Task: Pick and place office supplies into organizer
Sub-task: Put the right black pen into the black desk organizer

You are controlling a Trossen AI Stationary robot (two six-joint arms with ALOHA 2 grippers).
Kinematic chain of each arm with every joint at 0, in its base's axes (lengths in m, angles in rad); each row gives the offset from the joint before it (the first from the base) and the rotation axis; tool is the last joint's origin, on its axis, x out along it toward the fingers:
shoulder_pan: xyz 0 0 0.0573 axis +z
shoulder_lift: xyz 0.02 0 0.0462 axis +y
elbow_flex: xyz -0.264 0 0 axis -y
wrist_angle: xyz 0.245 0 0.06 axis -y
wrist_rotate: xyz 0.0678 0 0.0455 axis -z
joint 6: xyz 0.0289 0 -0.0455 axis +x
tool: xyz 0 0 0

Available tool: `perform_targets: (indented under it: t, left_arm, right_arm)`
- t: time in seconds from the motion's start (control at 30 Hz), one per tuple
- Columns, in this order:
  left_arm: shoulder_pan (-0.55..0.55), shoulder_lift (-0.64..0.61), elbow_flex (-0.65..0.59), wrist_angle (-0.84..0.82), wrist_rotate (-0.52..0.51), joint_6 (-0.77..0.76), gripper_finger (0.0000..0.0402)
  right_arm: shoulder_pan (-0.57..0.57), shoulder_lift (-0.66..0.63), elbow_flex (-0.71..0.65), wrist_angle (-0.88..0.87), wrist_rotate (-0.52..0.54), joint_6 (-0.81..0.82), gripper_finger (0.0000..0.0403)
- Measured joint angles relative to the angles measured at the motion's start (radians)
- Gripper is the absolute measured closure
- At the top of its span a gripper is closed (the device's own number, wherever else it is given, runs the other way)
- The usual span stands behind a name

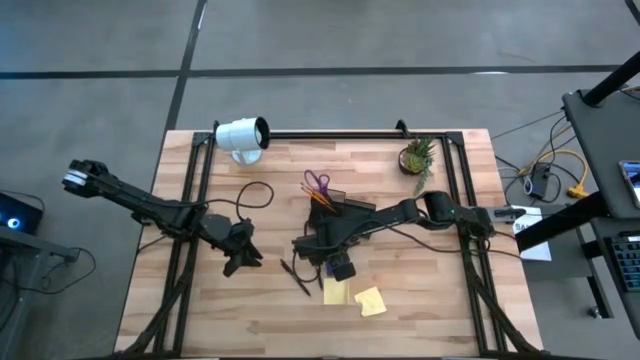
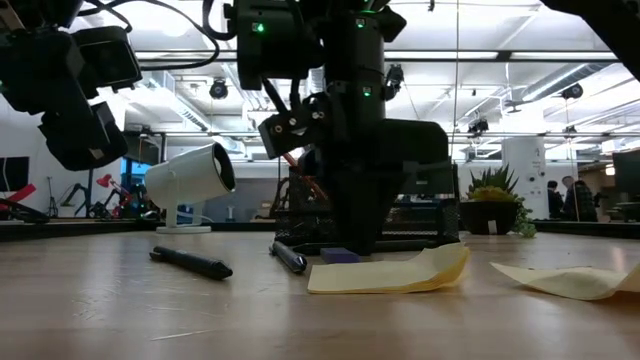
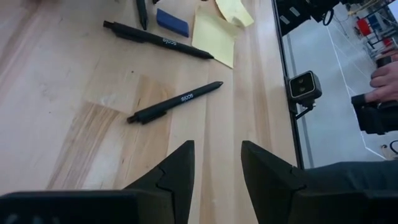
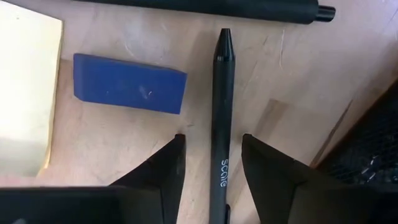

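While fingers [image 4: 168, 171] straddle, pen [image 4: 222, 124] between, ungripped

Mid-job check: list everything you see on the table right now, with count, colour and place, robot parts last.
pens: three seen, black, loose on the wood near the middle; one lies between the right claw's fingers
eraser: one, blue, beside that pen
sticky pads: two, yellow, front of centre
organizer: one, black mesh, table centre
scissors: one, purple handles, standing in the organizer
white cylinder: one, back left
potted plant: one, green, back right
left claw: open, empty, above bare wood left of centre
right claw: open, low over the pen, astride it
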Motion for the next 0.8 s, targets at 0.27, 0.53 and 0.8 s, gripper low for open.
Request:
perform_targets:
  t: [0.27,0.53,0.8]
  left_arm:
    - [0.000,0.001,0.000,0.002,0.000,0.000,0.0285]
    - [0.000,-0.001,0.000,0.007,0.000,0.000,0.0285]
    - [0.000,-0.002,0.000,0.031,0.001,0.001,0.0285]
  right_arm:
    - [0.001,0.001,-0.004,0.008,-0.004,-0.045,0.0319]
    - [-0.001,0.003,-0.011,0.026,0.004,-0.061,0.0371]
    - [0.003,0.014,0.056,-0.047,0.019,-0.041,0.0376]
